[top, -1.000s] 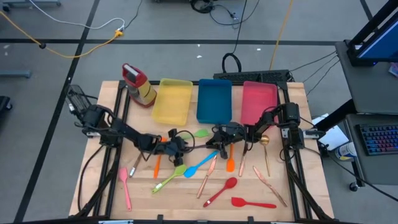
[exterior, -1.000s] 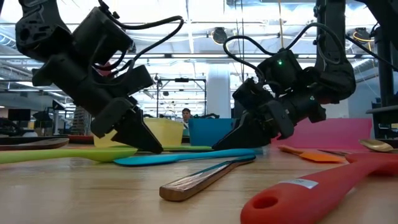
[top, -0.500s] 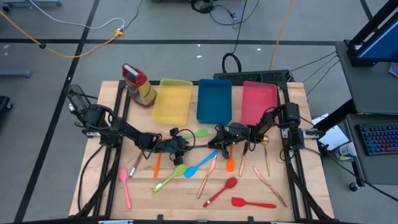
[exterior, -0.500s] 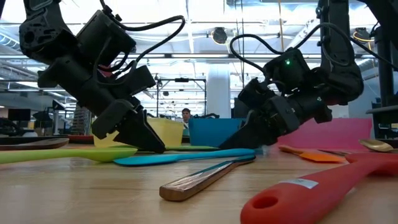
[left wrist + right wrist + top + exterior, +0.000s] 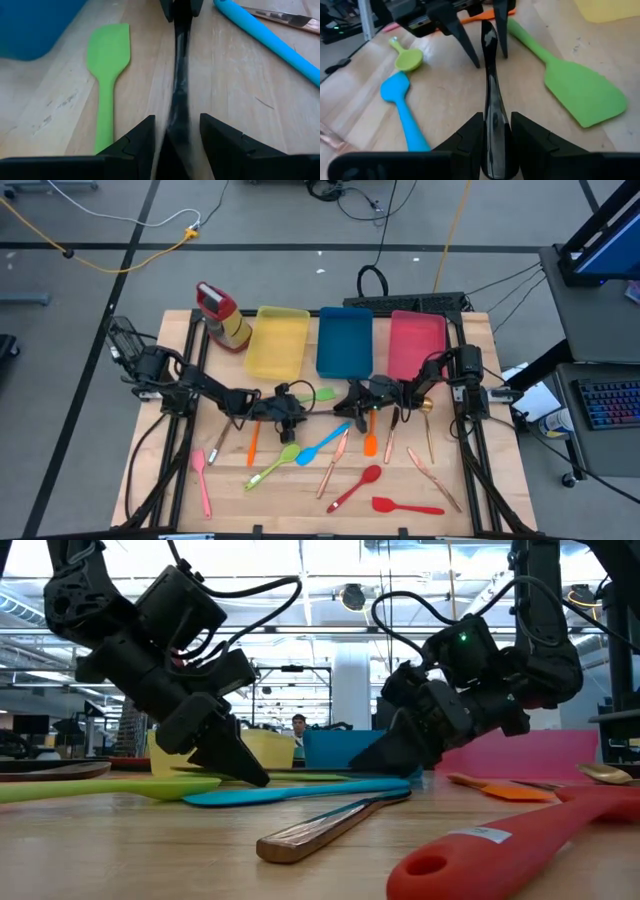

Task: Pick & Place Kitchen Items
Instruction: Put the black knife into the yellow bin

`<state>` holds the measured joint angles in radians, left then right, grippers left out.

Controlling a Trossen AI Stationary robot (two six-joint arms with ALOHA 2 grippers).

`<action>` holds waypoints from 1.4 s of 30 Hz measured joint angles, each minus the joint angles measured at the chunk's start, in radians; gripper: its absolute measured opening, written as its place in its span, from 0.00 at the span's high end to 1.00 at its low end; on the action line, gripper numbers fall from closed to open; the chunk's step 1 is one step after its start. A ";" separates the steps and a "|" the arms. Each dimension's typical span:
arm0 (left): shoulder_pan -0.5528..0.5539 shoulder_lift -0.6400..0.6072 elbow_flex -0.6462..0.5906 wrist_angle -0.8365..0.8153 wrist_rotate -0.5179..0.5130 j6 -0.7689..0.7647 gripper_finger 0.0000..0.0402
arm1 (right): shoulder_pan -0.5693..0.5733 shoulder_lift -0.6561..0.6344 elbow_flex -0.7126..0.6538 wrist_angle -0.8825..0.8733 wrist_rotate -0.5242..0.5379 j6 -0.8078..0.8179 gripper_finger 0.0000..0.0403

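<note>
The yellow tray (image 5: 276, 343), blue tray (image 5: 345, 342) and pink tray (image 5: 416, 344) line the desk's (image 5: 300, 500) far edge, each with nothing in it; a red-capped bottle (image 5: 223, 316) lies toward the far left corner. Mid-desk, a dark metal utensil (image 5: 490, 85) spans between both arms. The right pincer (image 5: 496, 131) is clenched on one end; the left pincer (image 5: 176, 131) straddles the other, fingers not clenched. A green spatula (image 5: 107, 70) lies just beside it, a blue spoon (image 5: 402, 107) nearby.
</note>
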<state>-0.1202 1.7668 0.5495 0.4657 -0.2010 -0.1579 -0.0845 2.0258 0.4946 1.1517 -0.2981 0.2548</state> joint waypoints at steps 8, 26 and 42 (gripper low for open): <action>0.016 0.001 0.000 0.010 0.026 0.007 0.84 | 0.000 0.000 0.000 0.005 -0.017 0.004 0.79; 0.005 0.003 -0.002 0.093 0.018 0.059 0.99 | 0.001 -0.075 -0.003 0.047 -0.024 -0.066 0.78; -0.049 -0.081 -0.002 0.063 -0.141 0.014 0.99 | 0.048 -0.451 -0.002 -0.194 0.060 -0.335 0.56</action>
<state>-0.1687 1.6857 0.5480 0.5287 -0.3425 -0.1437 -0.0365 1.5746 0.4931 0.9573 -0.2383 -0.0802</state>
